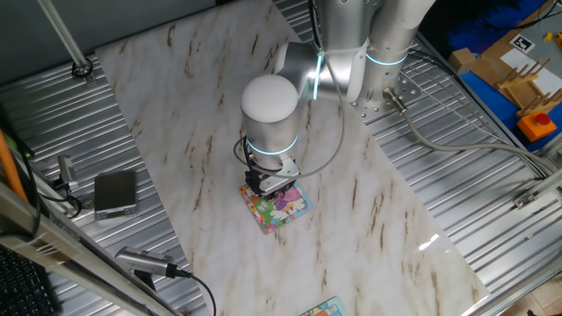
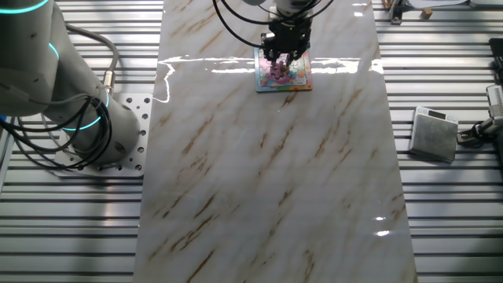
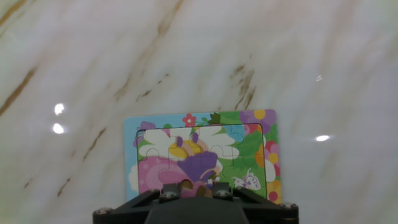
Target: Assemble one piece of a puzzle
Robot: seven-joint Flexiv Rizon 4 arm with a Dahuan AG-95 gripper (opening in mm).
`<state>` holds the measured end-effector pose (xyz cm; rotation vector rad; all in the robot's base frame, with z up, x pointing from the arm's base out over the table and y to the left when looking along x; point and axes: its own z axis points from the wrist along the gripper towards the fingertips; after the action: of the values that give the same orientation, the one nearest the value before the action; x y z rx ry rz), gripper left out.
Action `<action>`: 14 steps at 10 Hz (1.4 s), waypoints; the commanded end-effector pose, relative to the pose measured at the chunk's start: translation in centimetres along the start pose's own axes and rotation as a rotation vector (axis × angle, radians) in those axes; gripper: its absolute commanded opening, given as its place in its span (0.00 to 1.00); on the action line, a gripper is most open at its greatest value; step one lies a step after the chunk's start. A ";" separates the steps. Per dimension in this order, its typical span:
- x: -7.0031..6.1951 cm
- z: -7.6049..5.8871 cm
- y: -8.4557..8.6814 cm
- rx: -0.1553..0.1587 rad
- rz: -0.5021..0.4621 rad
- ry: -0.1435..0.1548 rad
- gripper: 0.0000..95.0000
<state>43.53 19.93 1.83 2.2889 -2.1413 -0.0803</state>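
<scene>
Marble tabletop [image 1: 369, 219] on ribbed metal bench [image 1: 492, 193]; puzzle [image 1: 290, 211] under fingers [image 2: 277, 55], grip state unclear.

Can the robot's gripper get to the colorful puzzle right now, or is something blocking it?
Probably yes. The gripper is right above the puzzle, its fingers pointing down onto the pink middle. Nothing stands between them on the marble table. Whether it holds a piece, I cannot tell.

A robotics lab: a marble-patterned table [image 2: 267, 181] on ribbed metal decking [image 2: 456, 220] (cables [image 1: 53, 189] trailing across it).
</scene>
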 end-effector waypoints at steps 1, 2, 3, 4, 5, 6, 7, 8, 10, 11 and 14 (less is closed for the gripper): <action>0.0 0.0 0.0 0.000 -0.017 -0.007 0.00; 0.0 0.0 0.0 0.000 -0.024 -0.008 0.00; 0.0 0.0 0.0 0.000 -0.029 -0.008 0.00; 0.0 0.0 0.0 0.000 -0.038 -0.008 0.00; 0.0 0.0 0.0 0.001 -0.050 -0.008 0.00; 0.0 0.0 0.0 0.001 -0.059 -0.008 0.00; 0.0 0.0 0.0 0.001 -0.069 -0.006 0.00; 0.0 0.0 0.0 0.001 -0.076 -0.005 0.00; 0.0 0.0 0.0 0.001 -0.080 -0.003 0.00; 0.0 0.0 0.0 0.001 -0.077 -0.003 0.00; 0.0 0.0 0.0 0.000 -0.045 0.001 0.00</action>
<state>43.48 19.94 1.84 2.3368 -2.0890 -0.0779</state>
